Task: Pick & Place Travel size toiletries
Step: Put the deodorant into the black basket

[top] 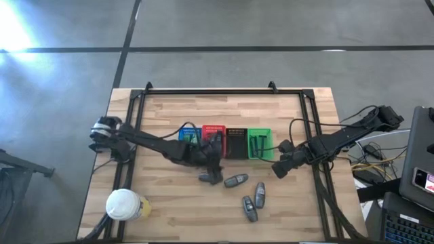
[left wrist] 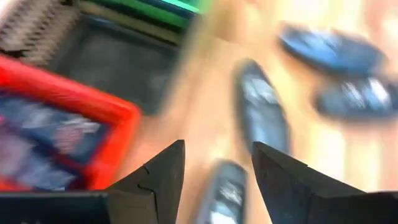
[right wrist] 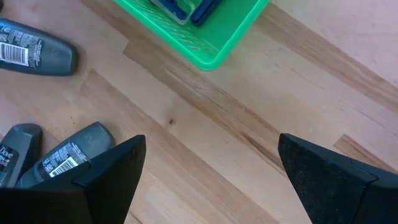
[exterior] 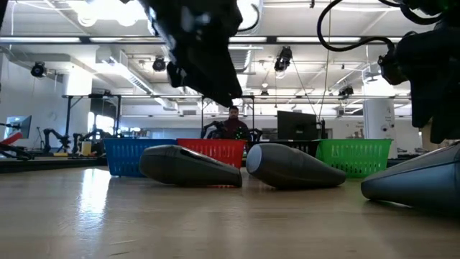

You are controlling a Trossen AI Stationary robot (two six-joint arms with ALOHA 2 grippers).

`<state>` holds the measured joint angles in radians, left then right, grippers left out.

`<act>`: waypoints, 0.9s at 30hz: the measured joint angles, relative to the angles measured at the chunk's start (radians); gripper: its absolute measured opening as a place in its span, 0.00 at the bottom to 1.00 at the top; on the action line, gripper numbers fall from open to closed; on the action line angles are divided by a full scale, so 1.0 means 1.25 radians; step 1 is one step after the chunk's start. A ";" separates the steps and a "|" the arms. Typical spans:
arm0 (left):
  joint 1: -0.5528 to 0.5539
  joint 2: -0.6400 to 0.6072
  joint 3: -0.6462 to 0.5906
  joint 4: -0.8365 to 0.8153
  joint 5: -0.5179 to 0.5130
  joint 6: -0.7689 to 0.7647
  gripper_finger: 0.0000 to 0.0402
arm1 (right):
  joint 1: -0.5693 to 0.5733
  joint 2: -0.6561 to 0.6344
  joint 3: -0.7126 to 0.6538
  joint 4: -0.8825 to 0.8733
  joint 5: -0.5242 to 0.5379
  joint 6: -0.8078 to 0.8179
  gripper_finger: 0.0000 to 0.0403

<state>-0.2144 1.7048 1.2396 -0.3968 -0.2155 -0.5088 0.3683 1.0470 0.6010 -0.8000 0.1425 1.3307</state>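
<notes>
On the light wooden table (top: 169,217), four slotted plastic baskets stand in a row across the middle: blue (top: 188,134), red (top: 213,131), black (top: 236,142) and green (top: 259,144). The left gripper (top: 214,169) hangs just in front of the red basket, over a grey oval tube (top: 209,178) that lies flat on the wood directly below its tips. In the left wrist view its two dark fingers (left wrist: 158,177) stand moderately apart with nothing between them, and that tube (left wrist: 221,194) shows in the gap beyond them.

From the left gripper, a second grey oval tube (top: 236,181) lies near at about four o'clock. Two more sit farther out toward four to five o'clock, one (top: 260,193) beside another (top: 247,202).

The right gripper (top: 279,167) hovers at the green basket's front right corner, at three o'clock of the left one. Its fingers (right wrist: 106,171) are spread wide and hold nothing, with bare wood between them. The loose tubes lie to its eight o'clock, well apart from it.

A large white-lidded cup (top: 124,205) stands near the table's front left corner.
</notes>
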 joint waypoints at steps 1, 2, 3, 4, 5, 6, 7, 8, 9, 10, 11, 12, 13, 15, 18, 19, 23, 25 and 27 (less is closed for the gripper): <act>-0.006 0.000 0.000 -0.003 0.031 0.029 0.47 | 0.000 0.000 0.000 0.001 0.000 -0.003 0.90; -0.013 0.000 0.000 -0.007 0.053 0.041 0.47 | 0.000 0.000 0.000 0.005 -0.002 -0.007 0.90; -0.020 0.000 0.000 -0.013 0.068 0.046 0.47 | 0.000 0.000 0.000 0.010 -0.006 -0.013 0.90; -0.026 0.000 0.000 -0.022 0.076 0.046 0.47 | 0.000 0.000 0.000 0.018 -0.010 -0.021 0.90; -0.032 0.000 0.000 -0.032 0.079 0.043 0.47 | 0.000 0.000 0.000 0.027 -0.017 -0.024 0.90; -0.038 -0.001 0.000 -0.044 0.080 0.035 0.47 | 0.000 0.000 0.000 0.037 -0.024 -0.025 0.90; -0.045 -0.001 0.000 -0.058 0.081 0.028 0.47 | 0.000 0.000 0.000 0.043 -0.027 -0.024 0.90; -0.050 -0.001 0.000 -0.072 0.081 0.023 0.47 | 0.000 0.000 0.000 0.047 -0.028 -0.024 0.90; -0.056 -0.001 0.000 -0.086 0.081 0.020 0.47 | 0.000 0.000 0.000 0.052 -0.028 -0.024 0.90; -0.062 -0.001 0.000 -0.102 0.080 0.019 0.47 | 0.000 0.000 0.000 0.056 -0.028 -0.023 0.90; -0.067 -0.001 0.000 -0.118 0.081 0.019 0.47 | 0.000 0.000 0.000 0.060 -0.029 -0.020 0.90; -0.072 -0.001 0.000 -0.132 0.081 0.019 0.47 | 0.000 0.000 0.000 0.063 -0.030 -0.018 0.90; -0.077 -0.001 0.000 -0.144 0.081 0.019 0.47 | 0.000 0.000 0.000 0.066 -0.031 -0.014 0.90; -0.085 -0.001 0.000 -0.168 0.081 0.024 0.47 | 0.000 0.000 0.000 0.066 -0.033 -0.001 0.90; -0.094 -0.002 0.000 -0.201 0.081 0.055 0.47 | 0.000 0.000 0.000 0.066 -0.037 0.010 0.90; -0.096 -0.002 0.000 -0.209 0.081 0.067 0.47 | 0.000 0.000 0.000 0.066 -0.038 0.015 0.90; -0.101 -0.002 0.000 -0.213 0.055 0.089 0.47 | 0.000 0.000 0.000 0.066 -0.039 0.033 0.90; -0.100 -0.002 -0.001 -0.204 0.032 0.091 0.48 | 0.000 0.000 0.000 0.066 -0.039 0.045 0.90; -0.100 -0.002 -0.001 -0.194 0.019 0.106 0.50 | 0.000 0.000 0.000 0.066 -0.039 0.054 0.90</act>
<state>-0.3396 1.7027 1.2388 -0.6391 -0.1918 -0.3761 0.3683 1.0470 0.6010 -0.7177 0.0933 1.3988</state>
